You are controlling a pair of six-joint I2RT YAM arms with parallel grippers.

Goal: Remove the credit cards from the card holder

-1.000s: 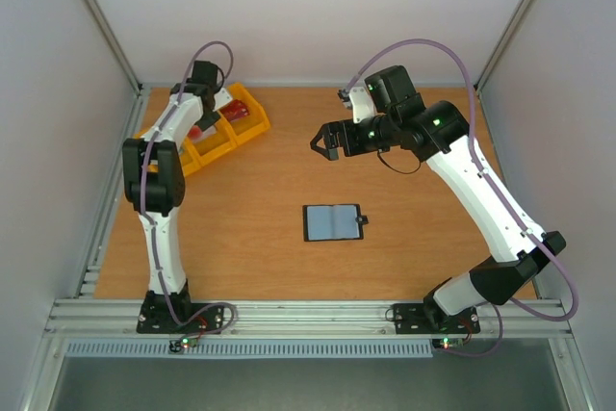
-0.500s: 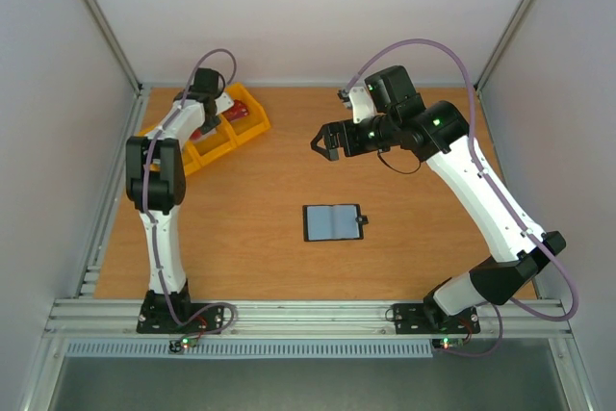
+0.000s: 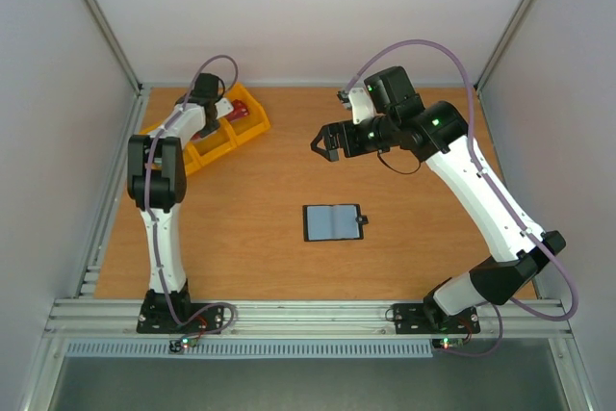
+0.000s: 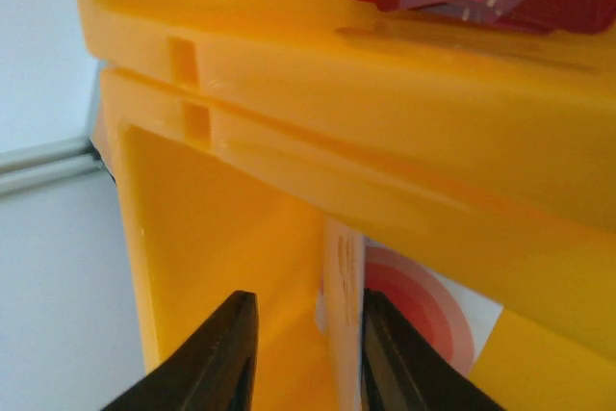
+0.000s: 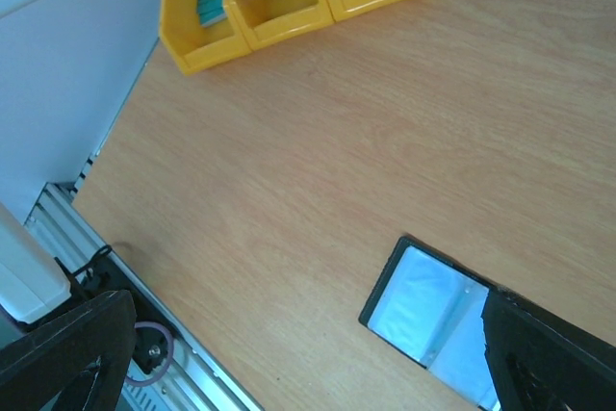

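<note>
On the tabletop (image 3: 241,209) the open wallet (image 3: 333,222) lay central, my right hand (image 3: 323,148) spread wide at its twelve o'clock. Cards (image 4: 423,315) looked light, stiff and slick, so I judged them best pinched by an edge.

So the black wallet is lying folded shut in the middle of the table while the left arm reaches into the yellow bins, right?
Not shut: the card holder lies open, grey-blue lining up, as the top external view shows. The rest holds: it sits mid-table, and the left gripper is at the yellow bins.
</note>
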